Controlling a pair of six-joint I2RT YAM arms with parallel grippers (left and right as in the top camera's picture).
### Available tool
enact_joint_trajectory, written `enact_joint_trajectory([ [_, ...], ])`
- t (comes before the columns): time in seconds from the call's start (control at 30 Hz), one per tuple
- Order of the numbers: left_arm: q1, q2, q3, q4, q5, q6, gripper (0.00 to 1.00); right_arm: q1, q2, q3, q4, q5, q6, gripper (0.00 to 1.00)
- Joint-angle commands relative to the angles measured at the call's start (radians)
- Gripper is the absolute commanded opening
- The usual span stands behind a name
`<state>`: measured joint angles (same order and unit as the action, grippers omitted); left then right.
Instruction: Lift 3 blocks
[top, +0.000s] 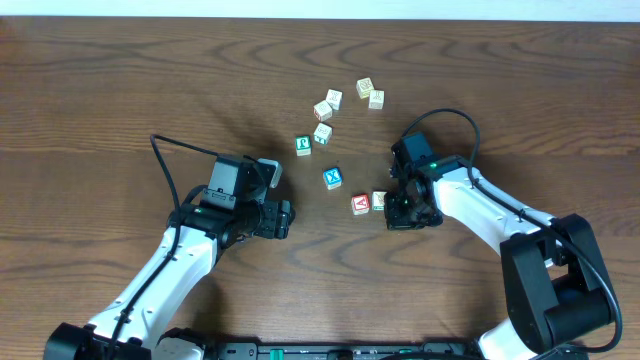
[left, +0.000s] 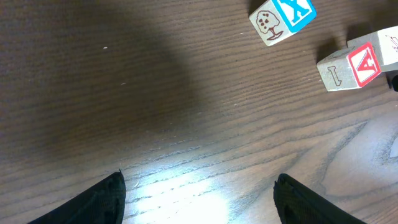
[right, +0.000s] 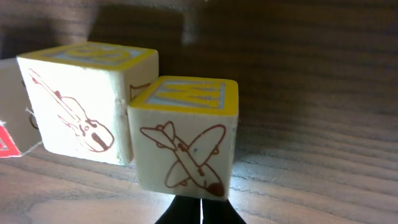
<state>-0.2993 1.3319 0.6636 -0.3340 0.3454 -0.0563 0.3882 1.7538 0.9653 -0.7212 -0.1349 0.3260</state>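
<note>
Right wrist: airplane block (right: 183, 146) just beyond fingers (right: 186, 215)

Red A block (top: 360, 204), violin block (right: 81, 99), airplane block (right: 183, 143) clustered.

Noted left arm (top: 150, 275) set in from the lower-left edge, white forearm slanting up and right to a black wrist. Found left gripper (top: 288, 218) pointing right, jaws spread wide. Saw its two dark fingertips (left: 99, 202) at the bottom corners of the left wrist view, well apart. Noted right arm (top: 490, 210) set in from the lower right, white forearm running up and left, cable (top: 455, 118) looped above the wrist. Found right gripper (top: 400, 212) aimed left and down, jaws pressed together. Saw its fingers (right: 183, 218) as one dark wedge at bottom centre of the right wrist view, only a thin seam between.
</note>
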Motion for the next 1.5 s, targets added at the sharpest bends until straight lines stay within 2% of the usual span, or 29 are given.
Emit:
enact_joint_trajectory([
  [0.0,-0.003,-0.008,0.014,-0.002,0.002,-0.008,0.77,0.007,-0.011,0.0,0.003,0.003,0.01,0.01],
  [1.03,-0.003,-0.008,0.011,-0.002,0.002,-0.008,0.77,0.051,-0.011,0.0,0.032,0.021,0.01,0.05],
  [1.17,-0.003,-0.007,0.011,-0.002,0.002,-0.008,0.77,0.051,-0.011,0.0,0.009,0.022,0.01,0.01],
  [1.47,-0.003,-0.007,0.011,-0.002,0.001,-0.005,0.77,0.051,-0.011,0.0,0.004,0.042,0.01,0.01],
])
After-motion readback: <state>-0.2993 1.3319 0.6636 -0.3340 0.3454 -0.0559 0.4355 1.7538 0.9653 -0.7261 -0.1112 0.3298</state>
